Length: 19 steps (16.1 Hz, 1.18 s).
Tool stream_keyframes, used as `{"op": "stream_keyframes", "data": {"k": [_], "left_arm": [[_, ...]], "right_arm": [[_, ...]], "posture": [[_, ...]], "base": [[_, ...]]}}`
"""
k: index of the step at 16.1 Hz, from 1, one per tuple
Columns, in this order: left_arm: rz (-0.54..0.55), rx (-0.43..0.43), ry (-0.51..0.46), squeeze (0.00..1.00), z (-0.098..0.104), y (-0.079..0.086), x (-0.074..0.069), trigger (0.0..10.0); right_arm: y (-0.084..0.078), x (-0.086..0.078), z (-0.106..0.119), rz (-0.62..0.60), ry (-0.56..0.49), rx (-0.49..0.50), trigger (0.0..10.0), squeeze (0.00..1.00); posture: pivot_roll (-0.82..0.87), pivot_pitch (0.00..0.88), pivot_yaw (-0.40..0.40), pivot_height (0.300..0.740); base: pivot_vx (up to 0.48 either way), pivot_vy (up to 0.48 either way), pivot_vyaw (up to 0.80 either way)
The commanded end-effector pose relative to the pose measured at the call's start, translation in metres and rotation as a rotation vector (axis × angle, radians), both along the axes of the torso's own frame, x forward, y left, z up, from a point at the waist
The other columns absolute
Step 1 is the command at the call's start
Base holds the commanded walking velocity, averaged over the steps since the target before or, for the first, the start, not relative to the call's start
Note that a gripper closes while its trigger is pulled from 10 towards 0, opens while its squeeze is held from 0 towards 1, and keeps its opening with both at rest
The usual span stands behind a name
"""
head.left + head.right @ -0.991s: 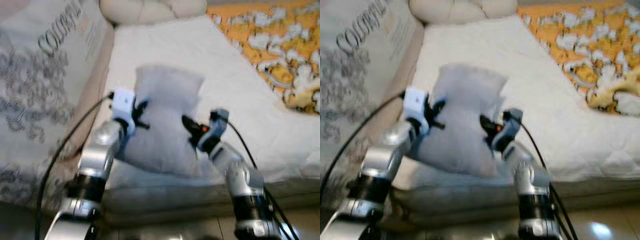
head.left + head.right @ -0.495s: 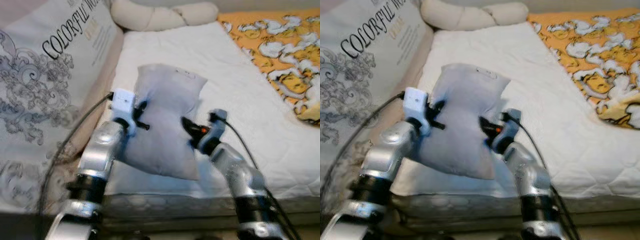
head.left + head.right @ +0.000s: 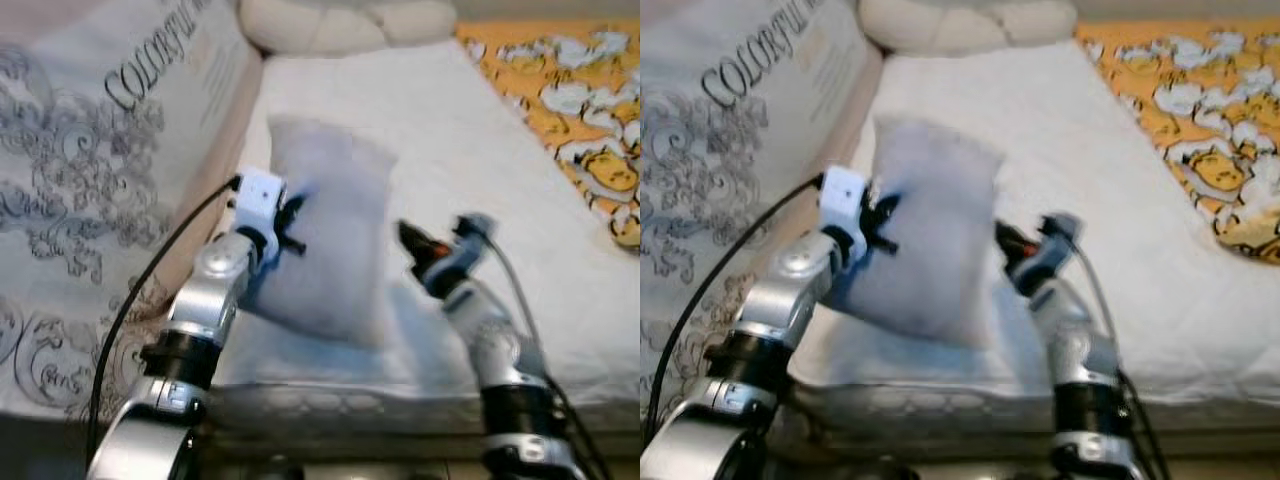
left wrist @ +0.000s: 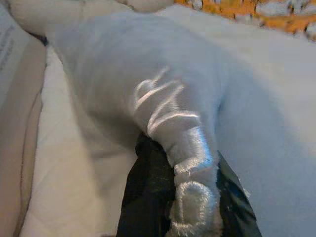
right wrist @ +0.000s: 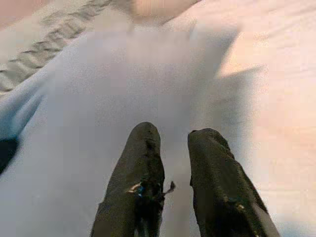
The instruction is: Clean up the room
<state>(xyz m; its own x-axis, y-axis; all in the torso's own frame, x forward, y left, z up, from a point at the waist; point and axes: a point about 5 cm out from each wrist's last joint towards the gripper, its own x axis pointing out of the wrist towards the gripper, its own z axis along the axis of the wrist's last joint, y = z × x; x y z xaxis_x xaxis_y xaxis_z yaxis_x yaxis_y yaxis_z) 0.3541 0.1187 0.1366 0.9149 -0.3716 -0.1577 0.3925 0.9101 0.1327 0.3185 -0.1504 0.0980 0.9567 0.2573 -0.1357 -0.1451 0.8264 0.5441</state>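
My right claw (image 3: pixel 405 232) has let go, fingers apart and empty; left claw (image 4: pixel 170 197) alone pinches the pillow (image 3: pixel 325 235) over the bed (image 3: pixel 450 130).

The two eye views look forward and down from the head onto the near edge of a bed (image 3: pixel 500 180), both arms reaching in from below; they share the same scene, the right eye view shifted slightly sideways. The left wrist view looks along the left tool (image 4: pixel 170 197), very close against the pale pillow (image 3: pixel 330 230). The right wrist view looks along the right tool (image 5: pixel 173 182), near the same pillow, with bed beyond.
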Motion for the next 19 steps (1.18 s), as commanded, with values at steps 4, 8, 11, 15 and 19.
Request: {"op": "stream_keyframes", "data": {"k": [4, 8, 11, 15, 19], "left_arm": [[0.027, 0.242, -0.11, 0.0, 0.01, 0.021, 0.023, 10.0], [0.157, 0.425, -0.137, 0.0, 0.027, 0.068, 0.039, 10.0], [0.258, 0.497, -0.11, 0.0, 0.035, 0.106, 0.04, 10.0], [0.443, 0.55, -0.061, 0.0, 0.025, 0.144, 0.03, 10.0], [0.459, 0.551, 0.078, 0.0, -0.003, 0.151, 0.019, 10.0]], "right_arm": [[-0.004, -0.008, 0.001, 0.108, -0.06, -0.136, 10.0, 1.0], [0.003, -0.03, 0.021, 0.43, -0.211, -0.147, 10.0, 1.0], [0.0, -0.038, 0.026, 0.56, -0.231, -0.173, 10.0, 1.0], [0.004, -0.039, 0.033, 0.691, -0.245, -0.216, 10.0, 1.0], [0.009, -0.045, 0.035, 0.798, -0.231, -0.218, 10.0, 1.0]], "posture": [[-0.09, 0.0, 0.118, 0.74], [-0.12, 0.0, 0.138, 0.74], [-0.13, 0.0, 0.147, 0.74], [-0.13, 0.0, 0.123, 0.74], [-0.16, 0.0, 0.114, 0.74]], "base": [[0.0, 0.0, 0.0], [0.0, 0.0, 0.0], [0.0, 0.0, 0.0], [0.0, 0.0, 0.0], [0.0, 0.0, 0.0]]}}
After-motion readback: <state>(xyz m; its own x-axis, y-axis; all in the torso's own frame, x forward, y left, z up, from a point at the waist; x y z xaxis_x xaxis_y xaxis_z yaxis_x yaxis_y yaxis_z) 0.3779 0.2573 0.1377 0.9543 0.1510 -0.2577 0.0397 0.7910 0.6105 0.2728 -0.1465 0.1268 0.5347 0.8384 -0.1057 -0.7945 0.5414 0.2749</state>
